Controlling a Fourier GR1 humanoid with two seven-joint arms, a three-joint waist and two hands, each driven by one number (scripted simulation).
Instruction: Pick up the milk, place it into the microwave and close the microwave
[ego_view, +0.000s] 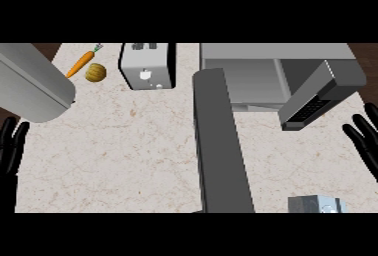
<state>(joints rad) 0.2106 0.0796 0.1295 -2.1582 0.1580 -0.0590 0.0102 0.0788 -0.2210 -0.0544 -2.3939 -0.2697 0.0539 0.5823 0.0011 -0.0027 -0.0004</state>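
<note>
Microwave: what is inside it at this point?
The microwave stands with its door swung open; the visible cavity shows only bare grey walls. Its right part is covered by the door. The milk sits on the counter.

1. Counter top (125, 150): pale stone-look surface, cream with fine brown veining, smooth, matt.
2. Microwave (251, 75): grey metal-look casing, smooth, dull sheen; its door (314, 97) has a dark, glossier inner panel.
3. Toaster (146, 65): brushed silver metal look, with black side trim.
4. Milk (316, 204): grey-white carton top, flat paper-like finish.
5. Carrot (80, 64): orange, smooth skin, matt.
6. Potato (96, 73): yellow-brown, rough, mottled skin.
7. Left hand (9, 145) and right hand (367, 140): black, plastic-like, matt.
8. Forearms: plain grey, smooth, matt.
</note>
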